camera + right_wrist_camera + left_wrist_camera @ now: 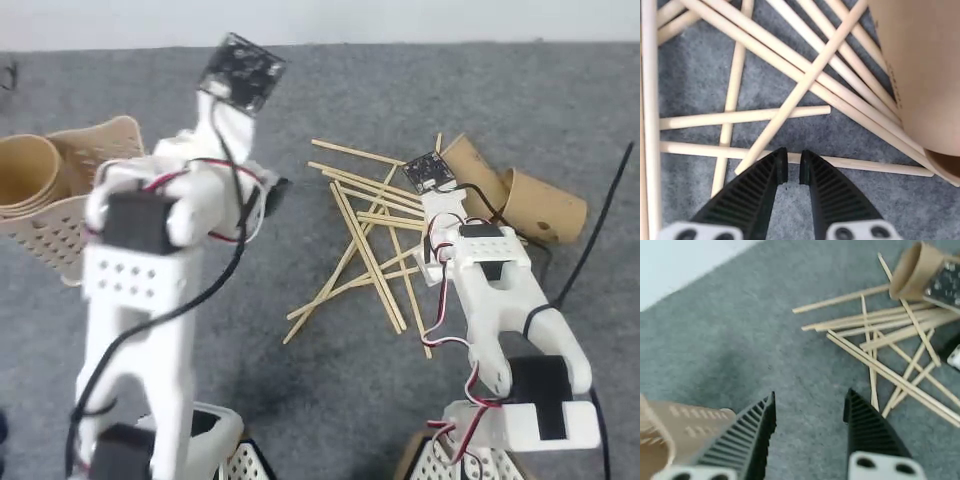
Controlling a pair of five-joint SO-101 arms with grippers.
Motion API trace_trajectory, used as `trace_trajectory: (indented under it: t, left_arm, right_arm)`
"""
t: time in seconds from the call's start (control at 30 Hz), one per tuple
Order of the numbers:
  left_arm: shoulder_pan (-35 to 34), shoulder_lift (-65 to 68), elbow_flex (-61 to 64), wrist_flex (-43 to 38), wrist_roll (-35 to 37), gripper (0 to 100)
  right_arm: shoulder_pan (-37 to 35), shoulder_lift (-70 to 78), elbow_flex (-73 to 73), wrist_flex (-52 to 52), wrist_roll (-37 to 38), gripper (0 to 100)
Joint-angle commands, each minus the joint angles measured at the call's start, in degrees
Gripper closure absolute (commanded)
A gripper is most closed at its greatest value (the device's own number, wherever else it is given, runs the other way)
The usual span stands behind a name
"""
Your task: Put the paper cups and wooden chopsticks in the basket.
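Several wooden chopsticks [370, 235] lie criss-crossed mid-table. Two paper cups [475, 170] [545, 208] lie on their sides just right of the pile. The perforated basket [60, 235] at the far left holds a stack of paper cups [25, 170]. My left gripper [810, 412] hangs open above bare carpet between the basket's edge [685, 425] and the chopsticks [880, 322]. My right gripper [792, 166] is low over the chopsticks [790, 65] beside a cup [925, 65]. It is shut, its tips over one stick and nothing visibly between them.
Grey carpet [300, 100] covers the table. The left arm [180, 220] stands tall beside the basket. The right arm [485, 260] stretches from the near edge toward the cups. A black cable [600, 230] runs along the right side.
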Motion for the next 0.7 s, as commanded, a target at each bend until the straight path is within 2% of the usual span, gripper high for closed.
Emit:
trace_trajectory:
  t: [0.0, 0.13, 0.23, 0.67]
  left_arm:
    - [2.6, 5.2, -2.2, -0.3, 5.6, 79]
    - [5.8, 15.5, -2.2, -1.2, 20.5, 79]
    - [7.6, 22.2, -2.2, -4.0, 28.6, 79]
    - [14.5, 35.9, -0.7, -17.0, 47.9, 79]
  right_arm:
    - [-1.3, 0.3, 0.2, -0.6, 0.6, 94.1]
    - [-1.3, 0.3, 0.2, -0.5, 0.6, 94.1]
    - [-1.3, 0.3, 0.2, -0.4, 0.6, 94.1]
    - [-1.3, 0.3, 0.2, -0.7, 0.7, 94.0]
